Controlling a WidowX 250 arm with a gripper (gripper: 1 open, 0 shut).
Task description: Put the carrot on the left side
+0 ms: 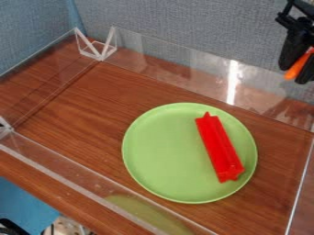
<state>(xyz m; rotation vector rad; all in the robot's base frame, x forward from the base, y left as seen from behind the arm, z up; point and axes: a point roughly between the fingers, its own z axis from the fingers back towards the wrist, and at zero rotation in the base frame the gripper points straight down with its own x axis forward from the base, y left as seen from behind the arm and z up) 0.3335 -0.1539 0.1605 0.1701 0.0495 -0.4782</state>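
Note:
My gripper point(298, 53) hangs at the top right corner of the camera view, high above the table, shut on the carrot point(296, 66). Only the carrot's orange tip shows, poking down below the black fingers; its stem end is hidden by the gripper. It hovers over the right back part of the table, above the clear wall.
A round green plate point(166, 161) lies right of centre with a long red ridged bar point(219, 146) on it. Clear acrylic walls point(185, 60) ring the wooden table point(73, 101). A small clear triangular stand point(94, 43) sits at the back left corner.

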